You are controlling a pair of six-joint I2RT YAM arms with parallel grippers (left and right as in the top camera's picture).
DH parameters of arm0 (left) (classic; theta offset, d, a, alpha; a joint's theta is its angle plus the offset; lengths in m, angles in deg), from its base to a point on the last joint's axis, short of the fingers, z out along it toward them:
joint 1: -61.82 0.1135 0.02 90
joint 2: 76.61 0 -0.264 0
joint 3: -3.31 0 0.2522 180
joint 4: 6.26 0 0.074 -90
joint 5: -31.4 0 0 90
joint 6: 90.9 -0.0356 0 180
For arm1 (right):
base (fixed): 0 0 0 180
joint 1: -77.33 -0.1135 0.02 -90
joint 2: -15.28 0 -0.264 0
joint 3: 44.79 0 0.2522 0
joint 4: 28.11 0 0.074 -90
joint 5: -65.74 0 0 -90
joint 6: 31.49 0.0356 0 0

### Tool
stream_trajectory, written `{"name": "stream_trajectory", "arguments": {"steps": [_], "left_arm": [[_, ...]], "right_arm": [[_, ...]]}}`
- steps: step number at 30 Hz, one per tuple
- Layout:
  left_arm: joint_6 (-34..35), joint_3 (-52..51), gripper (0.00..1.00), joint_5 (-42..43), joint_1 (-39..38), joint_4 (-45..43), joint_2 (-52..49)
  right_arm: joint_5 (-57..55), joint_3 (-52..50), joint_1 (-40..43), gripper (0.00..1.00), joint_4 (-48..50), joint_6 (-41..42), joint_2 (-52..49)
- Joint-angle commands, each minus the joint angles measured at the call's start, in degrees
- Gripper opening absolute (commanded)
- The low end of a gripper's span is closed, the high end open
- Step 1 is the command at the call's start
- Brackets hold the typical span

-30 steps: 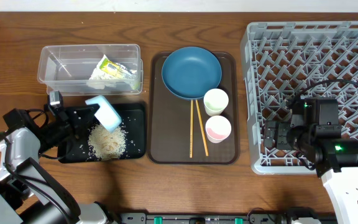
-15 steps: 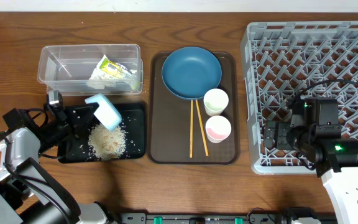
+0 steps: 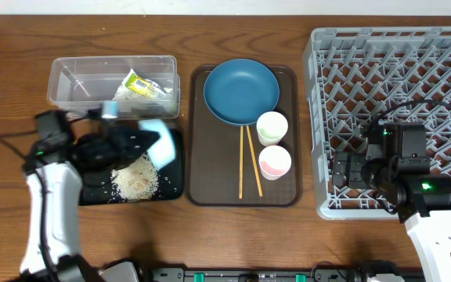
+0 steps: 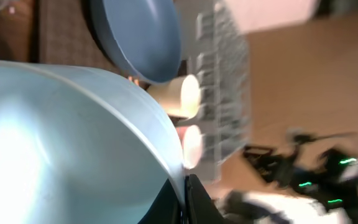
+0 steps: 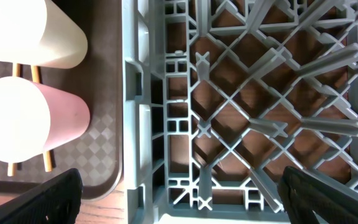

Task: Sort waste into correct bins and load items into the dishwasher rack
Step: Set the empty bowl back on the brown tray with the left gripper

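Table (image 3: 233,235): dark brown wood, grain running left to right, fills the overhead view.
Serving tray (image 3: 210,164): brown, rectangular, rounded corners, raised rim; lies flat near the table's middle, long side front to back. Close up, its floor (image 5: 104,162) shows a fine checked texture.
Wall strip (image 3: 210,6): pale, along the far edge.

Robotics lab bench: 2 robot arms (image 3: 49,207) at a wooden table (image 3: 233,235).
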Motion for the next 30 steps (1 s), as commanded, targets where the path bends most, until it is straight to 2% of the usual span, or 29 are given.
{"name": "stream_trajectory", "arguments": {"steps": [1, 9, 16, 21, 29, 30], "left_arm": [[4.44, 1.95, 0.06, -13.09, -7.74, -2.34, 2.78], [6.58, 1.95, 0.06, -31.69, -30.53, -6.80, 1.57], [7.17, 1.92, 0.07, -48.02, -44.33, -8.24, -4.24], [7.17, 1.92, 0.07, -50.07, -48.37, -11.45, -9.77], [7.19, 1.92, 0.07, -50.05, -49.51, -13.51, -13.11], [7.19, 1.95, 0.10, -49.96, -49.51, -13.60, -13.05]], "right_arm": [[0.07, 1.09, -0.42, 0.99, 0.09, 0.68, -0.11], [0.04, 1.09, -0.42, 0.99, 0.11, 0.68, -0.11], [0.07, 1.09, -0.42, 0.99, 0.09, 0.68, -0.11], [0.04, 1.09, -0.42, 0.99, -0.02, 0.68, -0.11], [0.04, 1.09, -0.42, 0.99, -0.04, 0.68, -0.11], [0.04, 1.09, -0.42, 0.99, -0.04, 0.68, -0.11]]}}
